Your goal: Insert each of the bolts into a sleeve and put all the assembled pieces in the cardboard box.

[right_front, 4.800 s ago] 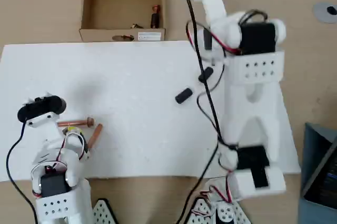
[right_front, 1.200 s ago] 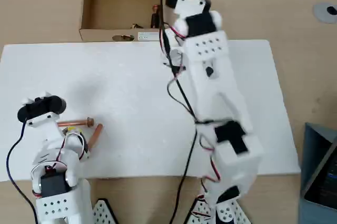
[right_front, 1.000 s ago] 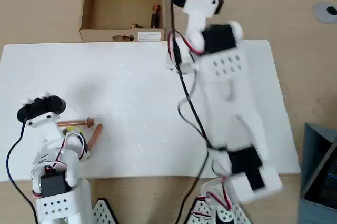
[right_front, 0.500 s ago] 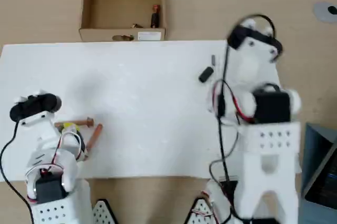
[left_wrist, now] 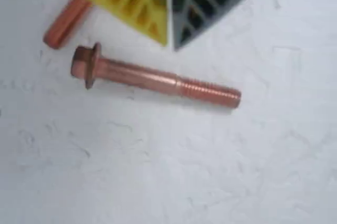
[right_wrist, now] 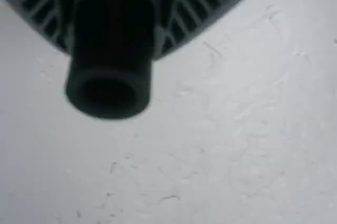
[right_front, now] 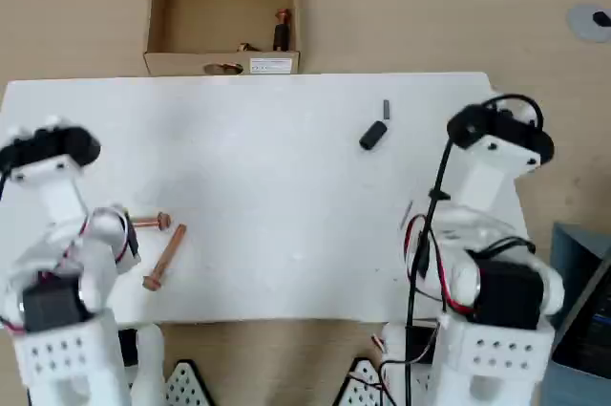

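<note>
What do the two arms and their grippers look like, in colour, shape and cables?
The left arm and the right arm are white plastic shells with black motor blocks, rows of small holes on the lower plates, and thin red wires. A black cable runs along the right arm. The left gripper has one yellow and one dark finger, both ribbed. The right gripper has dark ribbed fingers.

High camera looks down; 2 wrist cameras sit near the mat (right_front: 267,196).

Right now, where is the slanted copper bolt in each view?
High view: slanted copper bolt left on the white mat, beside another bolt.
Left wrist view: whole, just off the left gripper.
Right wrist view: black sleeve in the right gripper.
Shared landmark: the white mat.
</note>
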Robot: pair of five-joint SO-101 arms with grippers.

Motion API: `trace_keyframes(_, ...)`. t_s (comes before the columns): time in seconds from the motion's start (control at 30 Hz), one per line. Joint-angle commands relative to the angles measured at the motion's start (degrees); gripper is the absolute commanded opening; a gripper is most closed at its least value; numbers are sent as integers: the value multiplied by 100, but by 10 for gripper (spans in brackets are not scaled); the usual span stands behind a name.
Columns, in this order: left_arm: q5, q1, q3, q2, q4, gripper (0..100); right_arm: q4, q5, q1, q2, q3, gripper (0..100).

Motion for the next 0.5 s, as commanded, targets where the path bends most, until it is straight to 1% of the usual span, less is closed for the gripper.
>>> trace_keyframes(0.0,-853,0,-756,998,97,6,-132,53,110,-356,101,10)
trace_keyframes(0.13,-2031,0,-1187,1947,404,6,-220,44,110,-602,365,10)
trace_keyframes(0.27,-3033,0,-1556,2791,607,7,-413,35,110,-866,655,10)
trace_keyframes(0.47,-3974,0,-2145,4040,624,7,-580,35,110,-1191,919,10)
